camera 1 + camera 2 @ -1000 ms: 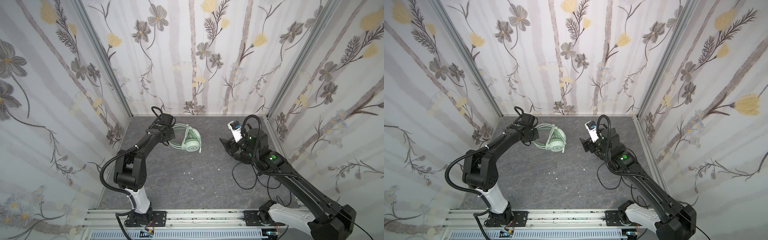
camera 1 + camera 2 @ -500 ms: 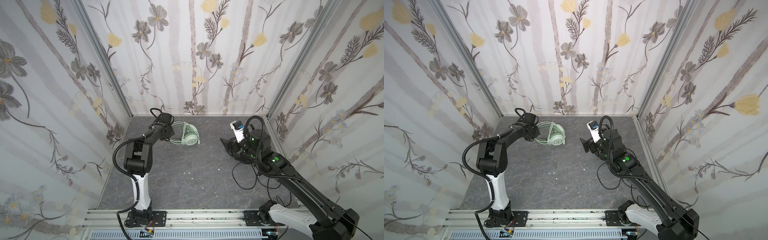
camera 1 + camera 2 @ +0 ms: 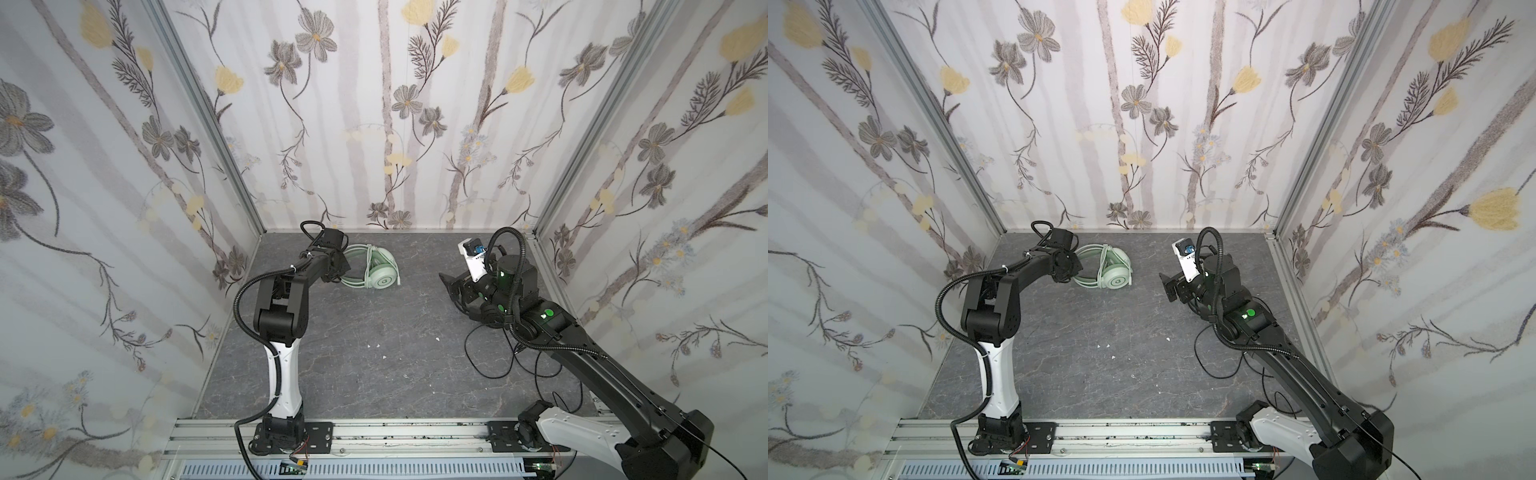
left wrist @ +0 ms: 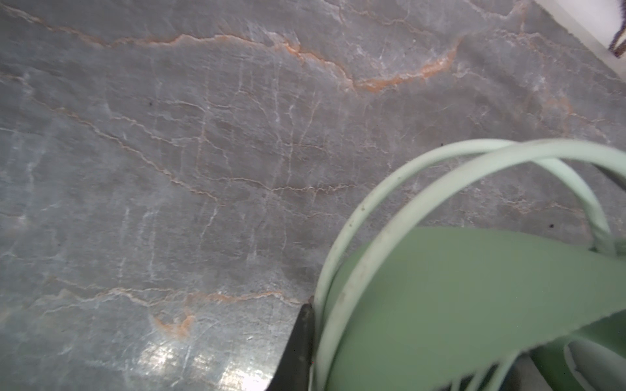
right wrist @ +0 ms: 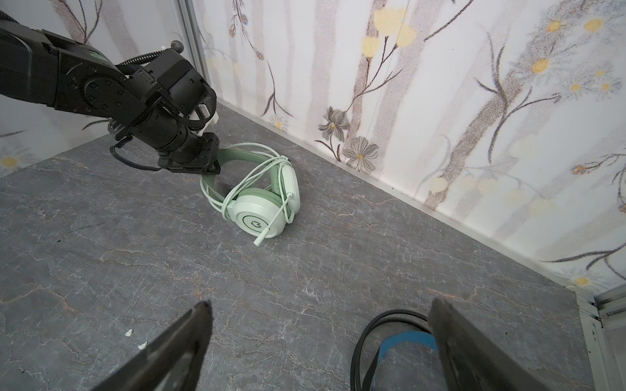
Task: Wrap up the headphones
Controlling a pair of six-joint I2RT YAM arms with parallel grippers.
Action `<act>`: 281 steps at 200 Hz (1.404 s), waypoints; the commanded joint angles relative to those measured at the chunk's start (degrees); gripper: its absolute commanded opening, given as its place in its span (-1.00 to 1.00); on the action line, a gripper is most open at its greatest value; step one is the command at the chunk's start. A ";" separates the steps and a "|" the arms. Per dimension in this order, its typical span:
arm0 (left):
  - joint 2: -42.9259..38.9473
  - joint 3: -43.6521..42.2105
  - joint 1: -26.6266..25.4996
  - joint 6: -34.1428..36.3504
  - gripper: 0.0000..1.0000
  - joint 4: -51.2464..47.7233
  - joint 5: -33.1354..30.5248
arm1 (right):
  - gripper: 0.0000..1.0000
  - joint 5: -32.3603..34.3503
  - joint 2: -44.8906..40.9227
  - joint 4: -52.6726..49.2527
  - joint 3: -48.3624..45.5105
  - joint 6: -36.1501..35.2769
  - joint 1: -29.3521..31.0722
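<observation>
Both top views showed the grey, veined worktop [image 3: 374, 365] walled in by flowered panels, one arm at each side. Toward its back left lay the pale mint-green over-ear headset [image 5: 261, 206], on its side. Its whitish cable [image 5: 220, 205] was looped round band and earcups, and the white plug [image 5: 262, 235] rested across the earcup that faced up. The black over-ear headset with a blue inner headband [image 5: 404, 347] lay near the right wall, mostly hidden beneath the right arm. Its thin black cable [image 3: 489, 376] sprawled loose over the worktop toward the front.

The left gripper [image 5: 207, 167] sat at the mint headband. One dark finger [image 4: 298, 342] showed just beside the cable loops, yet whether the jaws clasped the band could not be told. The right gripper [image 5: 321, 304] hung over the black set, jaws spread wide and empty.

By this, the mint set looked wrapped and the black one was the work in hand. The left gripper would do best to back off along the band's plane, so no finger hooked a loop. The right should close on the black band alone, not the cable. The slack could then be wound from the earcup end under light tension.
</observation>
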 commanded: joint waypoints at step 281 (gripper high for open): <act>-37.82 -20.68 -10.90 2.90 1.00 -13.29 -6.09 | 0.99 5.04 7.26 1.83 4.11 7.90 -3.88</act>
